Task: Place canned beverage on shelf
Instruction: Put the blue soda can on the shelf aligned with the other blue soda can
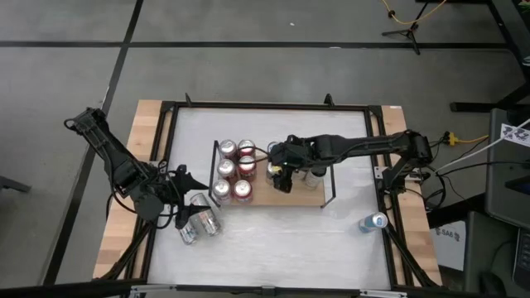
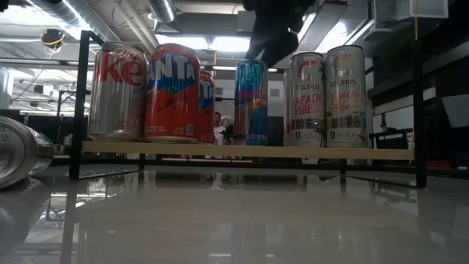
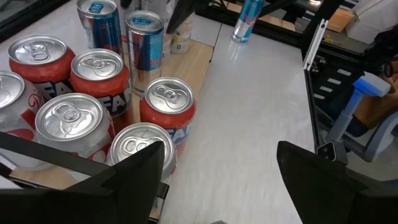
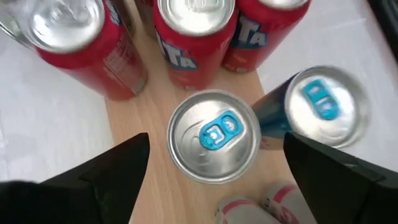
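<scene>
Your right tool hangs spread apart above the blue can, now upright on the shelf. At eight o'clock, your left tool waits spread beside fallen cans.

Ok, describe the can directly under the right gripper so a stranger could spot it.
Find the wooden shelf in the middle of the table. The open right gripper hangs over a slim blue can standing mid-shelf. Unlike the fat red cans beside it, it has a blue tab on its silver top.
</scene>
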### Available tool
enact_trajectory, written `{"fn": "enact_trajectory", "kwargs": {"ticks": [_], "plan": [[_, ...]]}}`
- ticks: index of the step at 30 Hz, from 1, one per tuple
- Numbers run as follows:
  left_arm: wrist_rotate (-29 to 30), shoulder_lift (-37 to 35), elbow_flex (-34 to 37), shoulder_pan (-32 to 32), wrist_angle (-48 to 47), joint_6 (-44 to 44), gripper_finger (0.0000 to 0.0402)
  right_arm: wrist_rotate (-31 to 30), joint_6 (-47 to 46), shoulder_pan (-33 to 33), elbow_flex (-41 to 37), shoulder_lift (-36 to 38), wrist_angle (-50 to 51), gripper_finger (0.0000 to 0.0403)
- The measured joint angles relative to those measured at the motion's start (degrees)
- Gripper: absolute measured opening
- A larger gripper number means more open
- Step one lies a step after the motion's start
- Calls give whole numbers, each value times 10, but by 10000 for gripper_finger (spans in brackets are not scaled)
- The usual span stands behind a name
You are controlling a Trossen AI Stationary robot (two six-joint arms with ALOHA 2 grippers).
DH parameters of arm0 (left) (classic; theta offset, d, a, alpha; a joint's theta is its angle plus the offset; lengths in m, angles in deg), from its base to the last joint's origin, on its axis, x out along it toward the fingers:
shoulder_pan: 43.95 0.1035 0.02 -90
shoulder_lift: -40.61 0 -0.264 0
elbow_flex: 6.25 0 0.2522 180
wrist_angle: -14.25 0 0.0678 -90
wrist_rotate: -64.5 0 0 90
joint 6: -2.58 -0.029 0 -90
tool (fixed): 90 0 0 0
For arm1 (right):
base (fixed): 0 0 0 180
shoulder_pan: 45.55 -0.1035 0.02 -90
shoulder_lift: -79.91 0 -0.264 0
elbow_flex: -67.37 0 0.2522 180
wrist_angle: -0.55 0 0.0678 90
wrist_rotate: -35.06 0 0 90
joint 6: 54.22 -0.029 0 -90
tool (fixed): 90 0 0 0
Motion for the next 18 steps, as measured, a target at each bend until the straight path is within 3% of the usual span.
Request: {"fn": "enact_trajectory", "kwargs": {"ticks": [9,18], "plan": [[0,0,0,0,0,0,305,9,-6,0,85,1,93,367],[0,0,0,0,0,0,305,126,-69,-11,191,1,209,367]]}}
